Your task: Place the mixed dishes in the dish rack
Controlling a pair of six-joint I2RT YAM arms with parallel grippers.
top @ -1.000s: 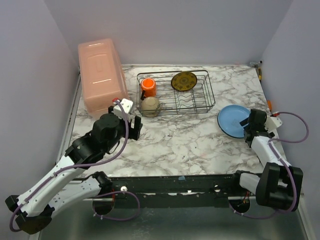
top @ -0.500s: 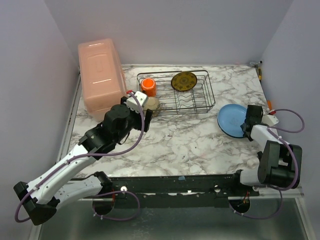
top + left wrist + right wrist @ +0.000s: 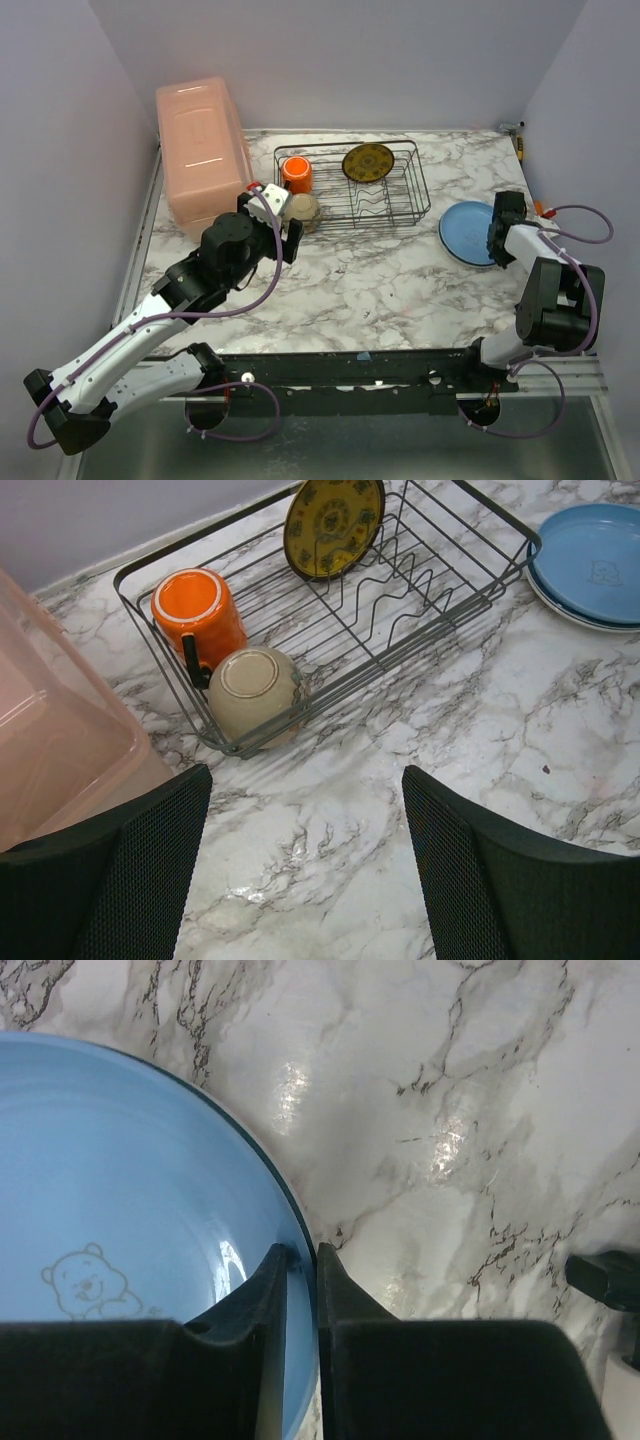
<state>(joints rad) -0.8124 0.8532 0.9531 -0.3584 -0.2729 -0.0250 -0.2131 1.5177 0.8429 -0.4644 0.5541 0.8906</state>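
Note:
The black wire dish rack (image 3: 424,190) holds an orange mug (image 3: 295,173), an upturned small bowl (image 3: 301,210) and an upright yellow-brown plate (image 3: 367,162). The light-blue plate (image 3: 468,232) lies flat on the table to the right of it. My right gripper (image 3: 302,1252) is shut on that plate's right rim (image 3: 120,1190), one finger inside and one outside. A dark edge of another plate shows under it. My left gripper (image 3: 305,780) hangs open over bare marble just in front of the rack (image 3: 440,615), nothing between its fingers.
A big pink lidded box (image 3: 200,150) stands at the back left, close beside the rack and the left arm. Purple walls close in the table on three sides. Small objects lie along the table's right edge (image 3: 520,140).
My right gripper has shut on the blue plate's rim, and the plate has shifted slightly right. The left arm has swung forward toward the rack's front left corner, still open.

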